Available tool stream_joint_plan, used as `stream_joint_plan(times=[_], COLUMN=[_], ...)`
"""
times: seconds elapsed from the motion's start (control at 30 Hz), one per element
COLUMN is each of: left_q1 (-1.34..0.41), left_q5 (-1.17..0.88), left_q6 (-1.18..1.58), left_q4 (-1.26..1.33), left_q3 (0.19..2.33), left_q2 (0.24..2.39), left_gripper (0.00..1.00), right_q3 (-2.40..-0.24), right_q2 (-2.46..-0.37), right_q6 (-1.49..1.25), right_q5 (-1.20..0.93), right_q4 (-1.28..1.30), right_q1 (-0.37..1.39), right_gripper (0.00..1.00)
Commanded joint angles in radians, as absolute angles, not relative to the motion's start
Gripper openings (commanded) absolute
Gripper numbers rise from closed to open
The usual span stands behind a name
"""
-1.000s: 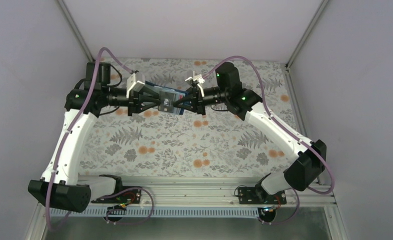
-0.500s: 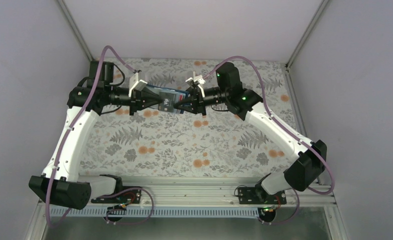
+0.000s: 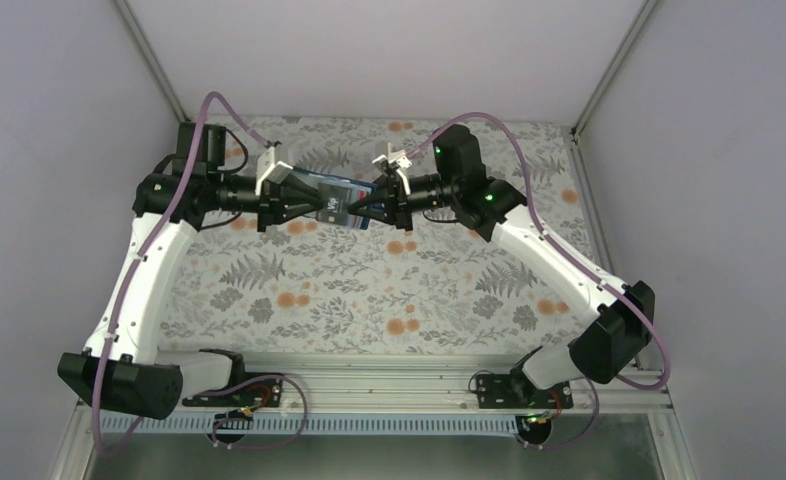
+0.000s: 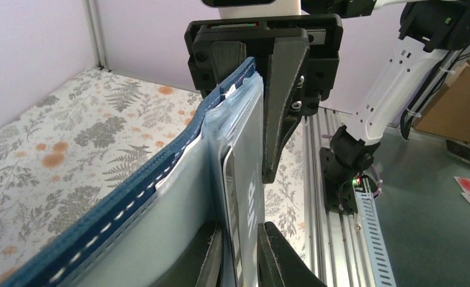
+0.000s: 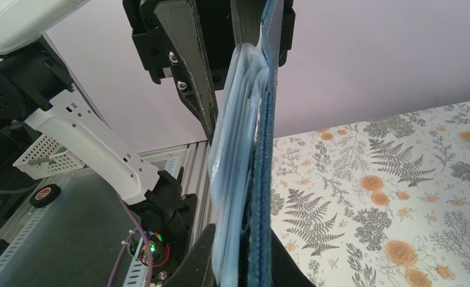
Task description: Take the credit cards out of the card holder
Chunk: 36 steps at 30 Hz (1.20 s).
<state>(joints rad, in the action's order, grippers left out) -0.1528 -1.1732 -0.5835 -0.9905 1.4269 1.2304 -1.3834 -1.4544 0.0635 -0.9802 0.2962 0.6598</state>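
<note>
The navy card holder [image 3: 341,186] hangs in the air above the back of the table, held between both grippers. My right gripper [image 3: 367,208] is shut on its one end; the right wrist view shows the navy cover and pale blue pockets [image 5: 262,149] pinched between my right gripper's [image 5: 244,245] fingers. My left gripper [image 3: 319,207] is shut on the black card [image 3: 331,207] with pale marks. In the left wrist view that card [image 4: 250,203] sits upright beside the stitched navy holder [image 4: 131,197] and runs down into my left gripper [image 4: 241,242]. Blue-teal and red cards show in the holder.
A floral cloth [image 3: 369,290] covers the table. Grey walls close in the back and both sides. An aluminium rail [image 3: 369,385] with the arm bases runs along the near edge. A cardboard box [image 4: 454,101] stands off the table.
The left arm has stayed in place and its gripper has closed a little. The holder and the right grip stay as they were.
</note>
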Motion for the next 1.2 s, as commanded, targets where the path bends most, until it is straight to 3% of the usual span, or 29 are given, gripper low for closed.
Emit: stream_joint_plan(times=[0.0,0.17,0.43,0.6,0.77,0.87,1.07,1.17], left_q1=[-0.143,-0.133,-0.122,-0.12,-0.12,-0.12,-0.118,-0.117], left_q5=[-1.214,-1.233,-1.243,-1.239,-1.249,-1.243,-1.245,-1.245], left_q6=[-0.639,-0.628,-0.644,-0.645,-0.646,-0.657,-0.658,-0.659], left_q4=[-1.021,-1.027,-1.039,-1.041,-1.041,-1.049,-1.046,-1.046], left_q3=[1.45,1.473,1.464,1.462,1.458,1.457,1.451,1.45], left_q2=[1.218,1.22,1.216,1.216,1.213,1.208,1.2,1.2], left_gripper=[0.16,0.03,0.02,0.02,0.02,0.02,0.02,0.02], right_q3=[-1.382,-1.382,-1.381,-1.379,-1.378,-1.376,-1.38,-1.384], right_q2=[-1.418,-1.413,-1.414,-1.411,-1.41,-1.412,-1.416,-1.414], right_q6=[0.071,0.078,0.083,0.086,0.079,0.079,0.074,0.077], right_q5=[-1.026,-1.018,-1.025,-1.023,-1.005,-1.002,-0.997,-0.995], right_q4=[0.288,0.297,0.3,0.304,0.298,0.299,0.299,0.306], right_q1=[0.661,0.661,0.661,0.661,0.661,0.66,0.657,0.657], right_gripper=[0.04,0.04,0.05,0.17,0.15,0.21,0.16,0.05])
